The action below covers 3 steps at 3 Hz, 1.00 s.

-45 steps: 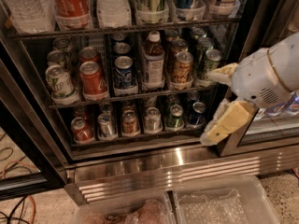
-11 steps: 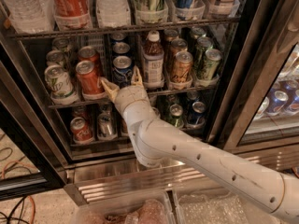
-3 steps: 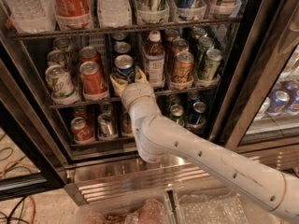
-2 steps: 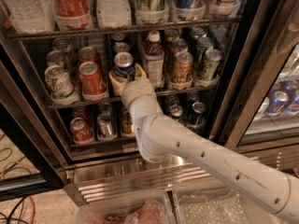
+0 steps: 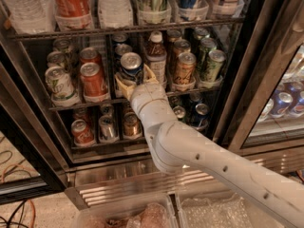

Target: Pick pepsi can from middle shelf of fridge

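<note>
The pepsi can (image 5: 131,65), blue with a silver top, is at the front of the middle shelf (image 5: 71,104) of the fridge (image 5: 248,80). My gripper (image 5: 135,81) reaches into the fridge from the lower right. Its cream fingers (image 5: 121,85) are closed on the lower part of the can from both sides. The can leans slightly right, with its base hidden behind the gripper. The white arm runs down to the bottom right corner.
Red Coca-Cola cans (image 5: 93,80) and a 7UP can (image 5: 58,82) stand left of the pepsi can. A brown bottle (image 5: 156,56) and gold and green cans (image 5: 185,68) stand to its right. More cans sit on the lowest rack (image 5: 107,127), and tall bottles above. Plastic bins (image 5: 123,215) lie below the steel base.
The gripper has closed around the pepsi can, and can and gripper have shifted slightly right and up from the can's spot on the shelf.
</note>
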### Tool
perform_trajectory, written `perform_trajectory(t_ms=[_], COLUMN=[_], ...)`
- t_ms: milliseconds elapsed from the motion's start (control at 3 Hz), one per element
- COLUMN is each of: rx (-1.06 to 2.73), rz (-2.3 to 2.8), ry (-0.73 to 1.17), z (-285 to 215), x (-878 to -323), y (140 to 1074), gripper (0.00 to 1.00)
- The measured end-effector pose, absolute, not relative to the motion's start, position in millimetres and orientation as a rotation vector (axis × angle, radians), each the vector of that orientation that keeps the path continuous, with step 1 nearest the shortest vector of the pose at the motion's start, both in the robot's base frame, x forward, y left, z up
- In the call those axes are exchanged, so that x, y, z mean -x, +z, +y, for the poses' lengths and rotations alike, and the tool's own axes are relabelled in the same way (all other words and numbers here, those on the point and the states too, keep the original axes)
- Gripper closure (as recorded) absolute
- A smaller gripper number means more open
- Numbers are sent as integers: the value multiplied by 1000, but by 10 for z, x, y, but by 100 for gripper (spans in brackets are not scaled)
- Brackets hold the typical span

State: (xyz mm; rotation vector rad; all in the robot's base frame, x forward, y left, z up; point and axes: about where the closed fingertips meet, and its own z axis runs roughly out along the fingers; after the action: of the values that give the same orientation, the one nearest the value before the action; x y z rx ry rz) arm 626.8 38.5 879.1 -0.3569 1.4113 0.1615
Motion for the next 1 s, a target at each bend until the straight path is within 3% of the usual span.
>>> perform_trajectory(t_ms=[1000], rx=[514], rz=[1409], ry=[289], z=[-17], x=[-5559], y=[8972], gripper=[100])
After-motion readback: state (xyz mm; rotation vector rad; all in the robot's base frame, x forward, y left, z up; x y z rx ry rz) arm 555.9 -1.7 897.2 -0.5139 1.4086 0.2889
